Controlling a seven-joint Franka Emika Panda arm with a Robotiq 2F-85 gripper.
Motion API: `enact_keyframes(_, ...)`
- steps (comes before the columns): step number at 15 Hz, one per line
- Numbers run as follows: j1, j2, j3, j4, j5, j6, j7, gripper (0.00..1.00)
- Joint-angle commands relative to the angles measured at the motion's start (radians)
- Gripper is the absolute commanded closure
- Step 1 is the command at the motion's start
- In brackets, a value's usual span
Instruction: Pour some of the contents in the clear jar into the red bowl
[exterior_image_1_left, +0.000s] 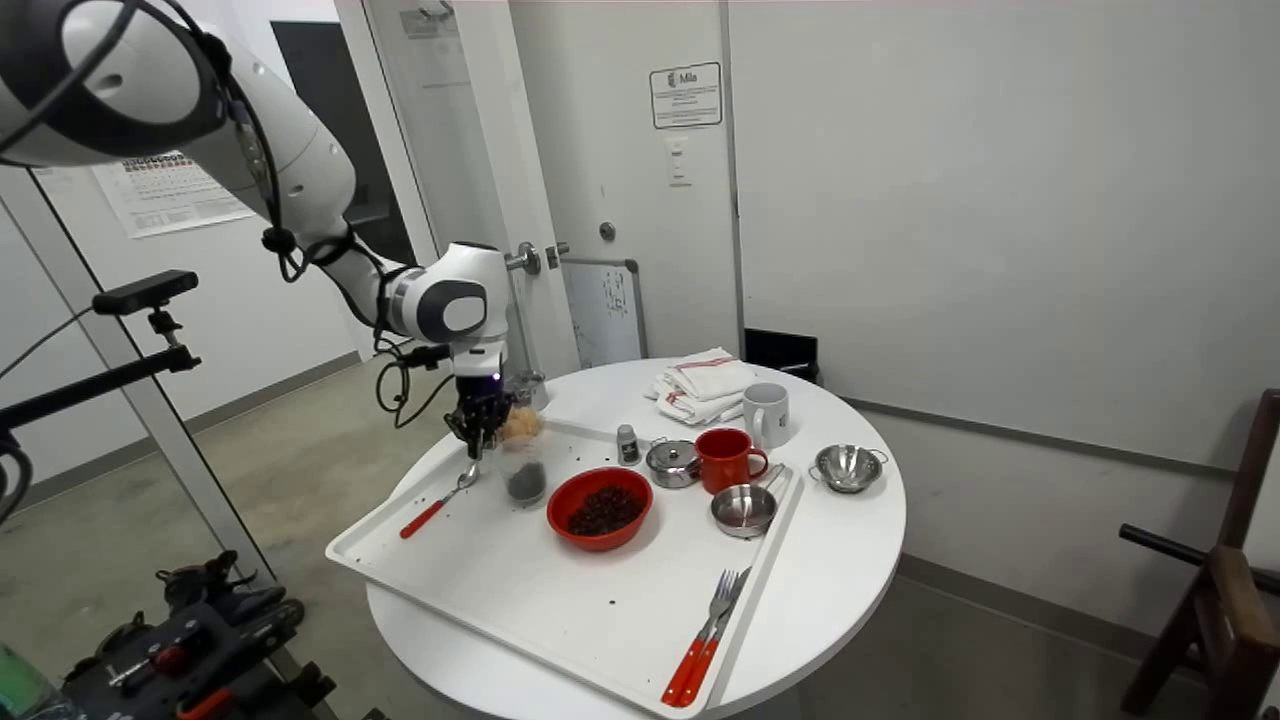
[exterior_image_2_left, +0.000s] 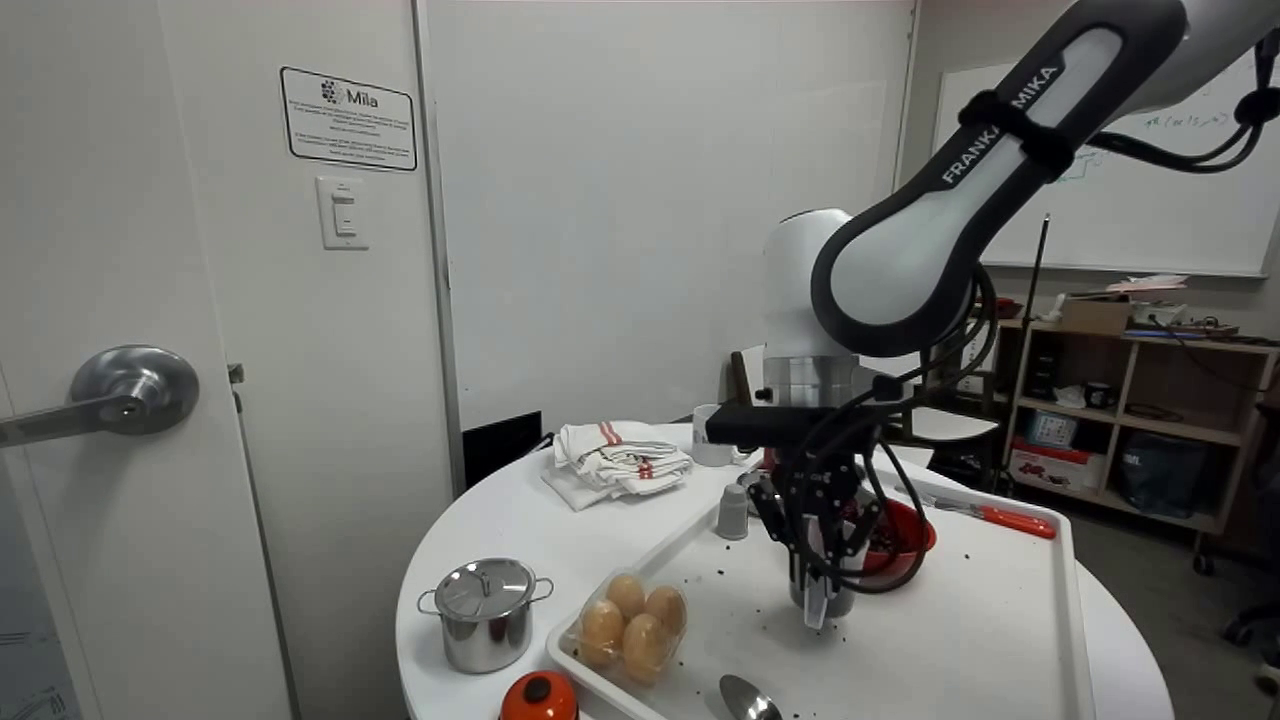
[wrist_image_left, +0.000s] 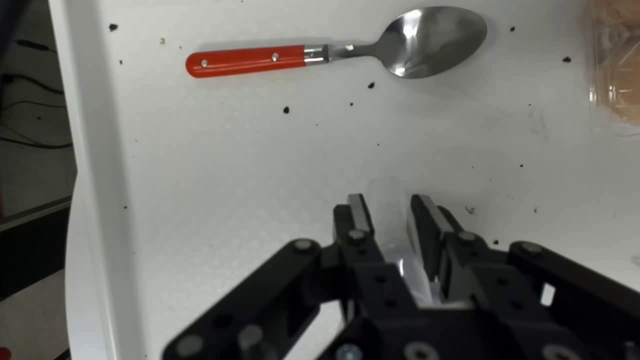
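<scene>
The clear jar, with dark contents low inside it, is held upright by my gripper just above the white tray. The red bowl, holding a heap of dark bits, sits a short way beside it; in an exterior view the red bowl is partly behind my arm's cables. My gripper points down at the jar's side. In the wrist view a see-through strip of the jar lies between the jaws of my gripper, which look shut on it. The rest of the jar is hidden there by the gripper.
A spoon and an egg box lie near the gripper. Past the bowl stand a shaker, a lidded pot, a red mug and a metal pan. Fork and knife lie along the tray's edge.
</scene>
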Motion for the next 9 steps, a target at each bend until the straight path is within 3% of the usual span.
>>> enact_keyframes(1,-0.027,-0.103,0.019,-0.104,0.037,0.004,-0.084,0.93)
enact_keyframes(9,-0.068,-0.359,0.023,-0.316,0.107,-0.011,-0.197,0.93)
